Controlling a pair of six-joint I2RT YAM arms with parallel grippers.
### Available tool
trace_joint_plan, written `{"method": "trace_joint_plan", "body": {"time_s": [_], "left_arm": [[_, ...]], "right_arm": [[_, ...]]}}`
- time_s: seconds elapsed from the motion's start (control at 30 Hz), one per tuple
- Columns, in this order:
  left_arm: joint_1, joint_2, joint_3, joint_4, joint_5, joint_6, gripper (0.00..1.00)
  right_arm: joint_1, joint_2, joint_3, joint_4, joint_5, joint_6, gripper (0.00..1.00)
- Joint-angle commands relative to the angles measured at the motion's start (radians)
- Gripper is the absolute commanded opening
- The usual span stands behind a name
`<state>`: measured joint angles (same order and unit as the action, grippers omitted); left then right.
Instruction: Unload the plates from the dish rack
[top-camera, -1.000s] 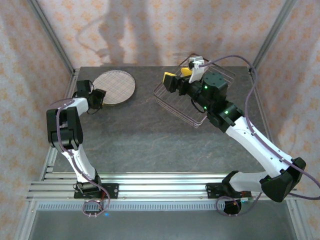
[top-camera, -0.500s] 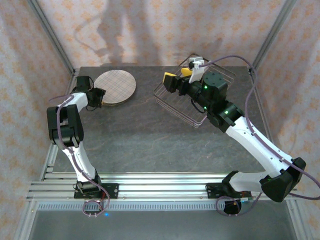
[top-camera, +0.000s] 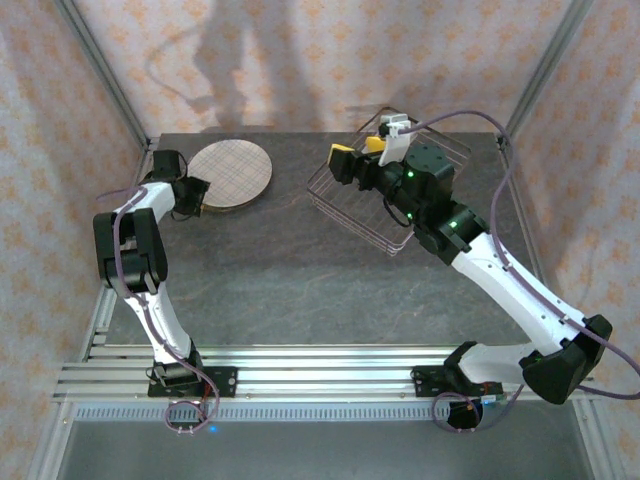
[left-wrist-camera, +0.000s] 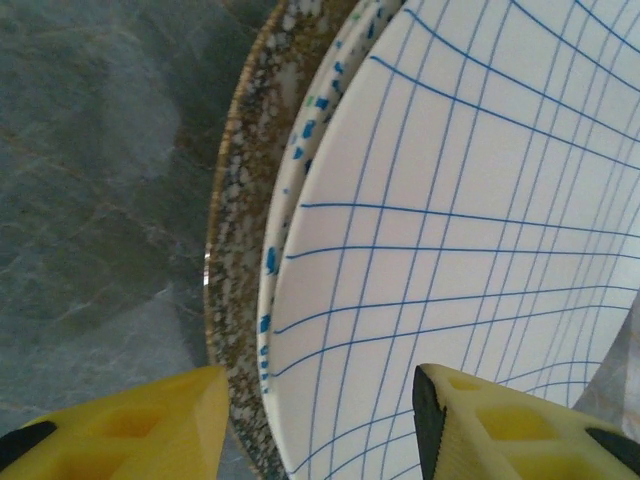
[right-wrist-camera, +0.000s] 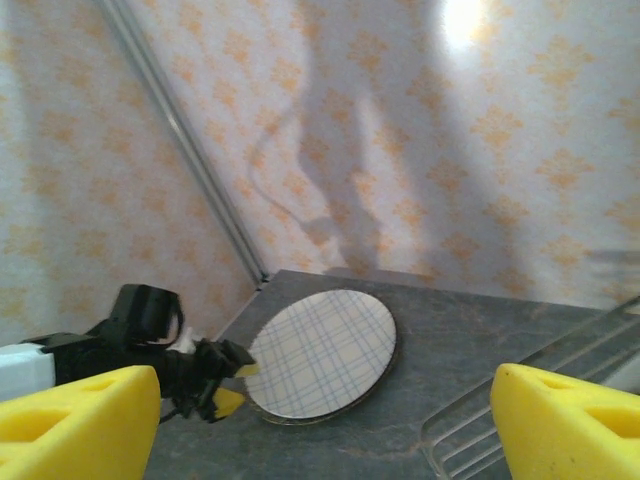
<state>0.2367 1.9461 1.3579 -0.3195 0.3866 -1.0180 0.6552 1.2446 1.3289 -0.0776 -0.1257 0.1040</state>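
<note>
Since last look: left gripper edged off plate stack at tabletop far-left corner, jaws apart, empty. right gripper unmoved over dish rack, far-right, jaws wide, empty. Judgement: plaid plate not yet gripped, loading only starting

A robot lab booth: metal posts and patterned backdrop sheets are enclosing a dark desk.

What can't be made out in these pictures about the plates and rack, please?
- Dish rack contents: top external, the right gripper and its wrist cover much of it.
- Stack depth under the plaid plate: left wrist, three rims visible, frame edge cuts the rest.
</note>
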Motion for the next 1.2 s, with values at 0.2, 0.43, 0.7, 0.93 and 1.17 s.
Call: {"method": "trace_joint_plan", "body": {"time_s": [0.2, 0.43, 0.7, 0.93, 1.17], "left_arm": [[-0.067, -0.264, 0.036, -0.141, -0.162, 0.042, 0.67], [-0.224, -0.42, 0.107, -0.154, -0.232, 0.093, 0.7], [-0.411, -0.569, 0.082, -0.048, -0.173, 0.206, 0.67], [-0.56, -0.716, -0.028, 0.062, -0.07, 0.314, 0.67], [-0.713, -0.875, -0.129, 0.125, -0.126, 0.43, 0.66]], "right_arm": [[-0.012, 0.169, 0.34, -0.448, 0.536, 0.028, 0.83], [-0.181, 0.391, 0.665, -0.835, 0.555, 0.279, 0.79], [-0.312, 0.63, 0.899, -0.979, 0.421, 0.364, 0.76], [-0.378, 0.792, 1.054, -1.025, 0.326, 0.37, 0.72], [-0.415, 0.909, 1.126, -1.038, 0.237, 0.394, 0.7]]}}
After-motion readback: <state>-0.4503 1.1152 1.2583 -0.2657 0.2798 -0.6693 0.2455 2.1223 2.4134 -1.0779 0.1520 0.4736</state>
